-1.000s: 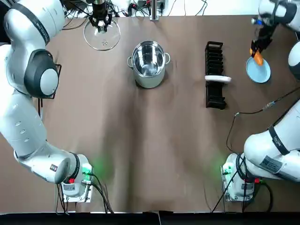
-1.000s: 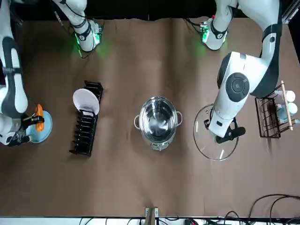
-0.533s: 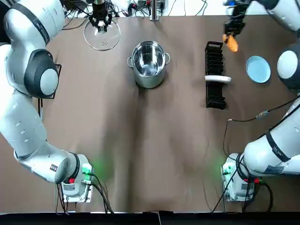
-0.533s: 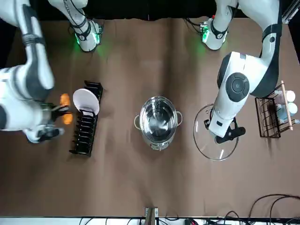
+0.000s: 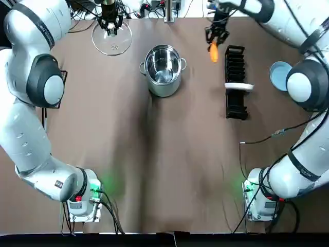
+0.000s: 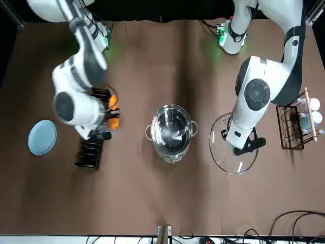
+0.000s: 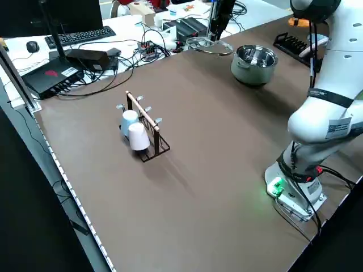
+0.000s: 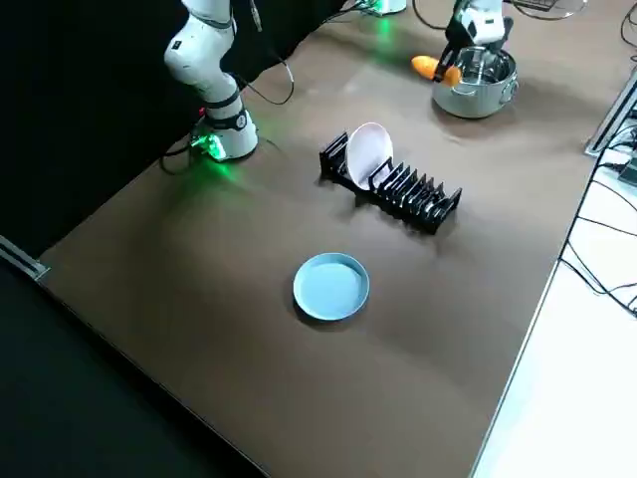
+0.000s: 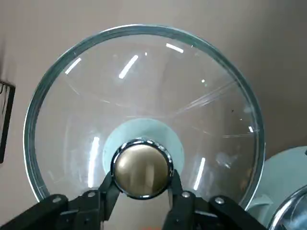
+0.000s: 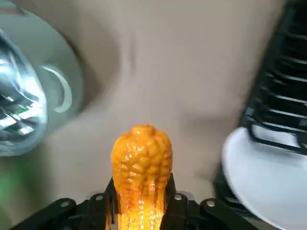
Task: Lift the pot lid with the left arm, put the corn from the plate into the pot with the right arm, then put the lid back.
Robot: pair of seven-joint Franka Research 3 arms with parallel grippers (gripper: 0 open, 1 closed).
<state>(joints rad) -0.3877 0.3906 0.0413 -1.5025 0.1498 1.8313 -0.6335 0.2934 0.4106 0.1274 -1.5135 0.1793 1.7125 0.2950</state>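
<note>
The steel pot stands open at the far middle of the table, nothing in it. My left gripper is shut on the knob of the glass lid and holds it to the pot's left. My right gripper is shut on the orange corn and holds it in the air between the pot and the black dish rack. In the right wrist view the corn stands upright between the fingers, with the pot off to one side. The blue plate lies bare at the far right.
A white plate stands in the dish rack. A mug rack with cups sits at the table's left edge. My right arm's elbow hangs over the blue plate's near side. Cables run along the far edge.
The right gripper has carried the corn from above the blue plate leftward over the dish rack toward the pot. The left gripper and the lid have not moved.
</note>
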